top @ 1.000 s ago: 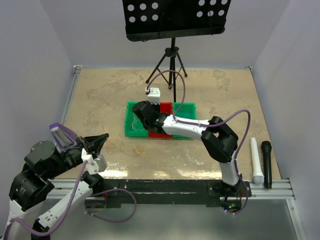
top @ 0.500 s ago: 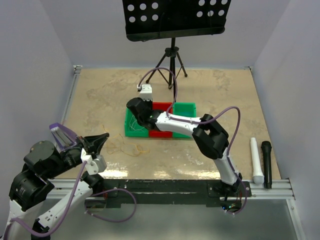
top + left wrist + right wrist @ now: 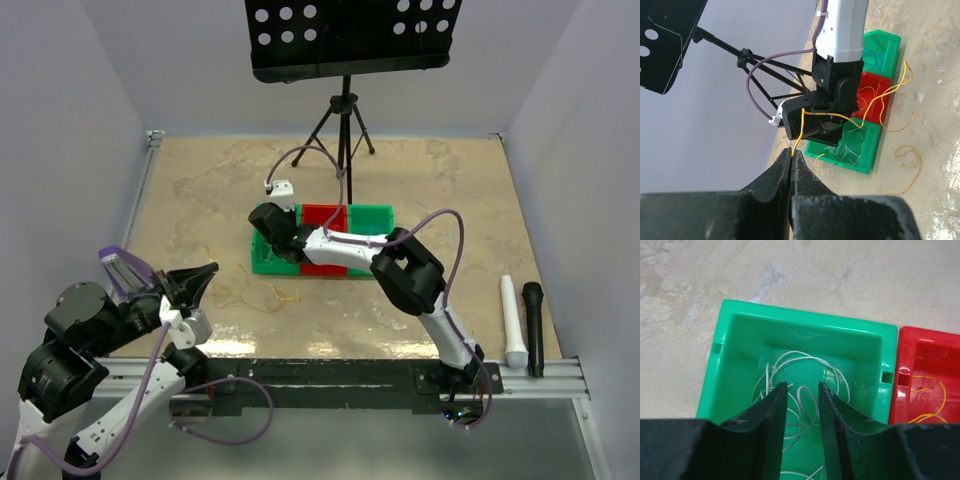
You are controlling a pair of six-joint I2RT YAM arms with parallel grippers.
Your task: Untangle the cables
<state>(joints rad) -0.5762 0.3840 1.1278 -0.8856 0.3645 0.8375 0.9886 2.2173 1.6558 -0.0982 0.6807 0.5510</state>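
Note:
My left gripper [image 3: 792, 151] is shut on a thin yellow cable [image 3: 871, 102], pinched at the fingertips. That strand rises from the tips, crosses in front of the right arm and trails over the red bin [image 3: 871, 86] onto the table. In the top view the left gripper [image 3: 207, 272] hangs near the table's left front, with yellow loops [image 3: 262, 296] lying beside it. My right gripper [image 3: 802, 388] is open above the left green bin [image 3: 740, 320]. A coil of whitish cable [image 3: 807, 356] lies loose under its fingers. The red bin [image 3: 927, 347] holds yellow-orange strands [image 3: 932, 386].
Three bins stand in a row mid-table: green [image 3: 262, 264], red [image 3: 325, 215], green [image 3: 372, 214]. A music stand [image 3: 345, 110] stands behind them. A white cylinder [image 3: 514, 320] and a black one [image 3: 533, 325] lie at the right front. A metal rail [image 3: 330, 368] runs along the near edge.
The right arm has moved a little left and down over the left green bin and its jaws have opened. The left arm has barely moved and keeps its grip on the yellow cable.

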